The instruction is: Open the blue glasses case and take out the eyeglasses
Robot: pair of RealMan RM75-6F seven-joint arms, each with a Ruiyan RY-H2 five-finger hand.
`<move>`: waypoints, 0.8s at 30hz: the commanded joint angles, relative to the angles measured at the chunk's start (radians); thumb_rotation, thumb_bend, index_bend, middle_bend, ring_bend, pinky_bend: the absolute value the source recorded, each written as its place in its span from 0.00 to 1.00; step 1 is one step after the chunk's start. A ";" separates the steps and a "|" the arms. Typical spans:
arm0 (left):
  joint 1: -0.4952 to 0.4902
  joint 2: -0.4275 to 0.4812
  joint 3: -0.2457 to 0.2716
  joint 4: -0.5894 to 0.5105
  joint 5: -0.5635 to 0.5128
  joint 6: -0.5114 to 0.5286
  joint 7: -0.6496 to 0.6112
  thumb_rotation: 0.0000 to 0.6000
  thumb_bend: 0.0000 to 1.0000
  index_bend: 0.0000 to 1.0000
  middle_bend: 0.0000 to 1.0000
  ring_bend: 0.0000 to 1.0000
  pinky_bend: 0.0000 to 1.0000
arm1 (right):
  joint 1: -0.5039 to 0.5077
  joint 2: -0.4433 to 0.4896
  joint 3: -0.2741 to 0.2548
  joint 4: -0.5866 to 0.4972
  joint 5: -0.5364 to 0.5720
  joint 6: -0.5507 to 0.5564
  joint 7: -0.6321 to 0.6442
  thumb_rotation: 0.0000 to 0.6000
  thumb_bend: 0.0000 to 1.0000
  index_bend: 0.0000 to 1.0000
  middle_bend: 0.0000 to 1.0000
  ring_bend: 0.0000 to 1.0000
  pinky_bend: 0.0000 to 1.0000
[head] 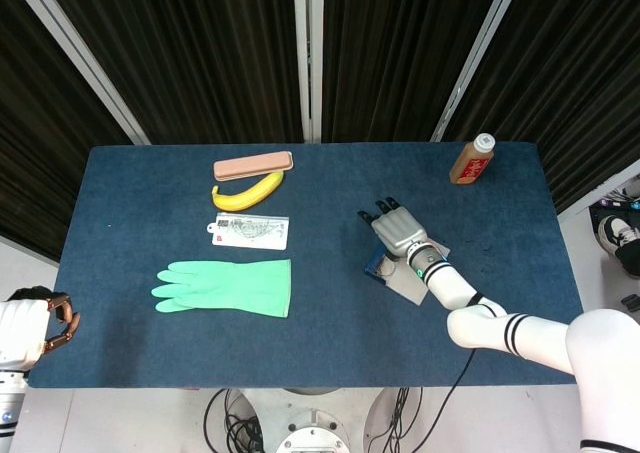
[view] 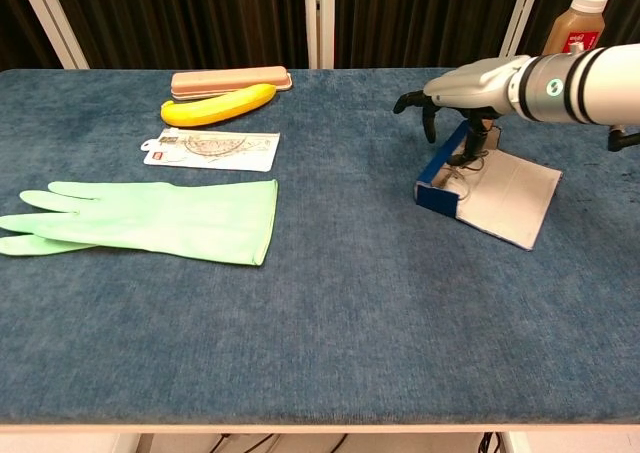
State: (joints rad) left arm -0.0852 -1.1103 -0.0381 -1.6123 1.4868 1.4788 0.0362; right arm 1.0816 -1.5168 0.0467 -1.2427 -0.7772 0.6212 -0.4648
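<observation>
The blue glasses case (view: 436, 190) lies open right of the table's middle, its grey lid flap (view: 508, 193) spread flat on the cloth. The case (head: 377, 265) also shows in the head view. Thin wire eyeglasses (view: 457, 174) show inside the blue wall. My right hand (view: 468, 85) hovers over the case with its dark fingertips (view: 472, 149) reaching down into it at the eyeglasses; whether they pinch the frame is hidden. From the head view the right hand (head: 399, 230) covers most of the case. My left hand (head: 52, 323) hangs off the table's left front corner, fingers curled, holding nothing.
A green rubber glove (view: 150, 218) lies at the left front. Behind it are a printed card pack (view: 210, 147), a banana (view: 218, 105) and a pink case (view: 230, 79). A brown bottle (view: 577, 18) stands at the far right corner.
</observation>
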 commanded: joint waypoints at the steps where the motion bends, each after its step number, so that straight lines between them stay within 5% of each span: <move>1: 0.000 0.001 0.000 0.000 0.001 -0.001 -0.002 1.00 0.37 0.66 0.66 0.43 0.41 | 0.018 -0.044 0.019 0.037 0.005 0.013 -0.005 1.00 0.31 0.07 0.34 0.00 0.00; 15: -0.001 0.004 0.001 0.002 0.001 -0.004 -0.018 1.00 0.37 0.66 0.66 0.43 0.41 | 0.127 -0.238 0.115 0.213 0.150 0.018 -0.090 1.00 0.33 0.10 0.37 0.00 0.00; 24: -0.003 0.007 0.002 0.000 0.002 -0.007 -0.025 1.00 0.37 0.66 0.66 0.43 0.41 | 0.161 -0.132 0.050 0.109 0.327 -0.047 -0.175 1.00 0.33 0.10 0.38 0.00 0.00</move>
State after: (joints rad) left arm -0.0879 -1.1031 -0.0362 -1.6120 1.4891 1.4716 0.0115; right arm 1.2334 -1.6810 0.1209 -1.0985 -0.4824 0.5819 -0.6180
